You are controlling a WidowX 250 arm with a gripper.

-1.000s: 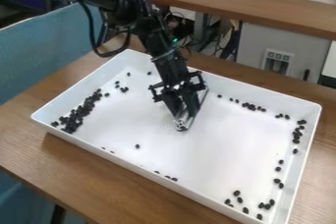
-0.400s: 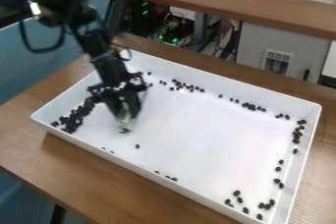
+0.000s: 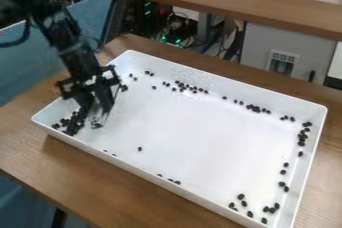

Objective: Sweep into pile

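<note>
At left end of tray (image 3: 200,144): gripper (image 3: 99,118), blurred, cannot tell whether clenched or released; dark bean pile (image 3: 71,123), close beside gripper, between it and tray's left wall; next stroke likely wallward, from tray's middle side.

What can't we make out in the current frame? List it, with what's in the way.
All camera view:
- What, if anything, the gripper holds: blurred.
- Piece count in the left pile: dark pieces merge, gripper covers some.
- What the pieces are: too small.
- Arm base: cut off, upper left.
- Tray's nearest corner: cut off by bottom edge.
</note>
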